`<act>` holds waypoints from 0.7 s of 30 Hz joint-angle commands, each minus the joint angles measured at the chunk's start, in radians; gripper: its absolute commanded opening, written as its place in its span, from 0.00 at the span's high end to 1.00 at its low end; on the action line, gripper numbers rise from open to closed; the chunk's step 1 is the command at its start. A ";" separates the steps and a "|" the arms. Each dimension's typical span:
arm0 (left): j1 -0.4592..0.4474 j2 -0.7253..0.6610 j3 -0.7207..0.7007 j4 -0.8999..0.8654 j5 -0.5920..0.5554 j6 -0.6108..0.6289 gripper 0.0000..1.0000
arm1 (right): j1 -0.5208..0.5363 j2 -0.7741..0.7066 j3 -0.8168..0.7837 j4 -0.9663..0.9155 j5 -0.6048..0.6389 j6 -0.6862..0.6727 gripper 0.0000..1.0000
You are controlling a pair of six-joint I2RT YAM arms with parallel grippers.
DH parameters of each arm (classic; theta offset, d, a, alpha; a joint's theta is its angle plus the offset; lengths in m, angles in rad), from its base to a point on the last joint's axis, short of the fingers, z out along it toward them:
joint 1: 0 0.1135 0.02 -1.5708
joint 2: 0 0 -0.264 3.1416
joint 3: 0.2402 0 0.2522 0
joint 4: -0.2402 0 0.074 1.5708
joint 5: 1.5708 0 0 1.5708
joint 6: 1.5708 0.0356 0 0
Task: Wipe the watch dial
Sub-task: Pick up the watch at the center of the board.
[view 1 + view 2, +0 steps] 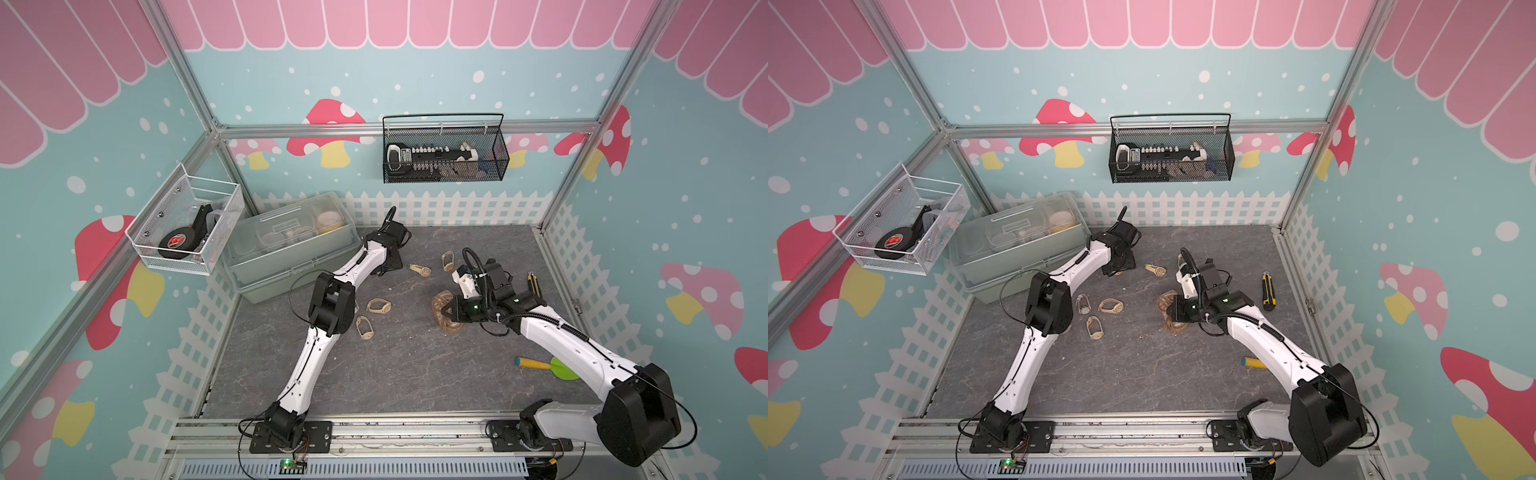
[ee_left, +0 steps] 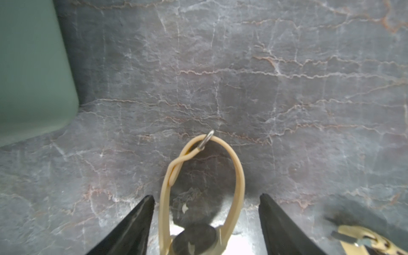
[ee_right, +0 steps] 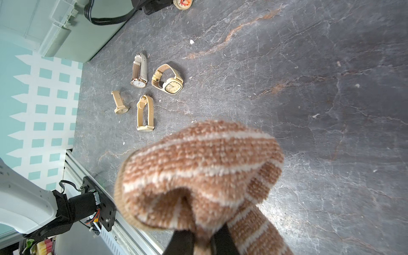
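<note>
Two top views first. My left arm (image 1: 332, 299) reaches across the grey marbled tabletop (image 1: 395, 374) to a spot just beside the pale green lidded plastic box (image 1: 291, 249). Its tool end points down, and the wrist hides the jaws there. My right gripper (image 1: 446, 309) is mid-table, clamped on a brown and cream striped knitted cloth (image 1: 438, 300) whose loose end hangs above the surface. Spare beige watches lie loose: a round-dial watch (image 1: 1156, 270) between the two wrists, a square-dial watch (image 1: 1112, 306) and a looped-strap watch (image 1: 1095, 327) near my left elbow. A yellow and black box cutter (image 1: 1268, 291) lies beside my right wrist, toward the right wall.

Left wrist view. My left gripper (image 2: 206, 196) stands apart, its black fingers (image 2: 132, 229) either side of the beige-strapped task watch (image 2: 241, 183). A sliver of tabletop shows between each finger and the strap. The strap is buckled into a loop with a silver buckle ring (image 2: 207, 138) at the far end. The round case (image 2: 194, 240) is dark and blurred at the frame edge, so dial side: cannot tell.

Right wrist view. The cloth fills the lower middle, pinched between my right gripper's two black tips. Past it, four spare watches cluster on the tabletop, apart from the cloth.
</note>
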State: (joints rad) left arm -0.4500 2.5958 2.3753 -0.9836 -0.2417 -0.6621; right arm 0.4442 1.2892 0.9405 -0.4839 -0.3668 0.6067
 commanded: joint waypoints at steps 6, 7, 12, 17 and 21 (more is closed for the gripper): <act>0.020 0.039 0.051 -0.012 0.010 -0.019 0.36 | -0.020 -0.031 -0.021 -0.018 -0.003 -0.003 1.00; 0.022 0.041 0.053 -0.011 0.012 -0.020 0.38 | -0.023 -0.030 -0.022 -0.021 -0.003 -0.004 1.00; 0.028 0.043 0.045 -0.012 0.015 -0.019 0.44 | -0.033 -0.030 -0.022 -0.024 -0.010 -0.007 1.00; 0.028 0.040 0.029 -0.012 0.015 -0.017 0.54 | -0.038 -0.027 -0.021 -0.024 -0.016 -0.008 1.00; 0.030 0.038 0.012 -0.010 0.018 -0.018 0.60 | -0.041 -0.028 -0.022 -0.024 -0.017 -0.008 1.00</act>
State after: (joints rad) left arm -0.4259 2.6183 2.3997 -0.9829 -0.2268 -0.6773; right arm 0.4118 1.2808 0.9291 -0.4992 -0.3733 0.6033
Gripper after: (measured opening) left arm 0.406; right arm 0.082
